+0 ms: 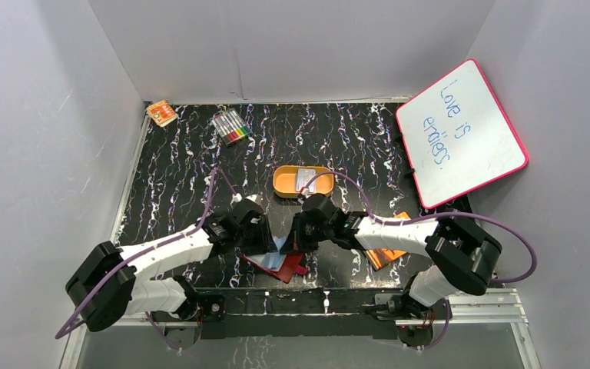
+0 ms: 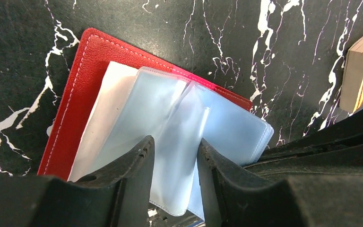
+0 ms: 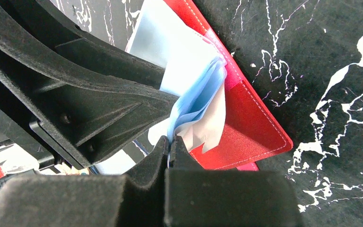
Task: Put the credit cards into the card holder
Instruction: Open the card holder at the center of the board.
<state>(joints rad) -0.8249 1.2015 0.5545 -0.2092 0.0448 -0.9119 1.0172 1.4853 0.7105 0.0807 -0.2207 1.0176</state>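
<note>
The card holder (image 1: 283, 266) lies open near the table's front edge, dark red with pale bluish clear pockets (image 2: 227, 123) fanned up. My left gripper (image 2: 176, 142) stands over it with its jaws partly apart. One pocket leaf (image 2: 175, 165) rises in the gap between them. My right gripper (image 3: 171, 141) is shut on the edge of a bluish pocket leaf (image 3: 194, 101), holding it up from the red cover (image 3: 246, 127). A pale credit card (image 1: 305, 179) lies in the orange tin (image 1: 284, 183). A white sheet (image 2: 105, 113) under the pockets may be a card; I cannot tell.
An orange booklet (image 1: 384, 255) lies right of the card holder, under the right arm. A whiteboard (image 1: 461, 131) leans at the back right. A pack of markers (image 1: 230, 127) and a small orange box (image 1: 161, 113) sit at the back left. The two grippers (image 1: 283, 240) nearly touch.
</note>
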